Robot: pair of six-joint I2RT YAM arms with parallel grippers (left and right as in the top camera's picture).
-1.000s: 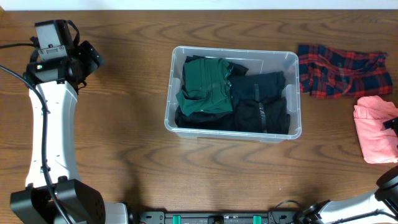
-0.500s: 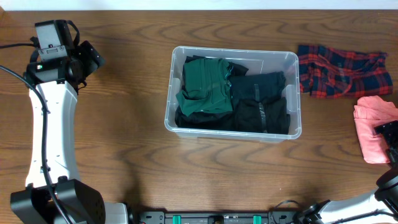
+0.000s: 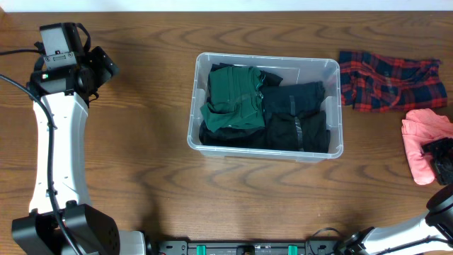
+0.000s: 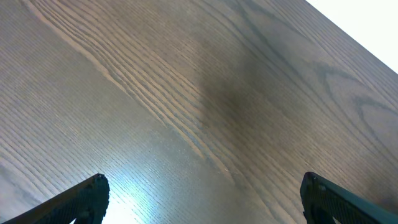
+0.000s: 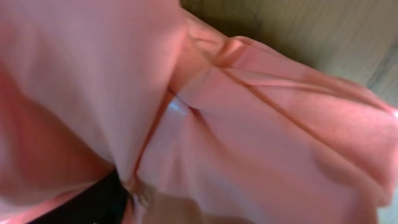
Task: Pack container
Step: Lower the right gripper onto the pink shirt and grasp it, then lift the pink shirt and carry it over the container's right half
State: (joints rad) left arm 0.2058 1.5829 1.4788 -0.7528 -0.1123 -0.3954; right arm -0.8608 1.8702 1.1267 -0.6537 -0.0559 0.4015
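The container [image 3: 195, 106] is a clear plastic bin at the table's middle. It holds a folded green garment [image 3: 230, 95] and black garments [image 3: 296, 117]. A pink garment [image 3: 417, 138] lies at the right edge and fills the right wrist view [image 5: 249, 124]. My right gripper [image 3: 442, 159] is pressed down into it. One dark finger shows at the lower left of the wrist view and cloth hides the other. My left gripper [image 3: 106, 67] is open and empty over bare wood at the far left [image 4: 202, 199].
A red and navy plaid garment [image 3: 389, 79] lies on the table right of the container, above the pink one. The left arm [image 3: 60, 142] runs along the table's left side.
My right gripper has come in from the right edge and down onto the pink garment, covering its right part. The left arm has not moved.
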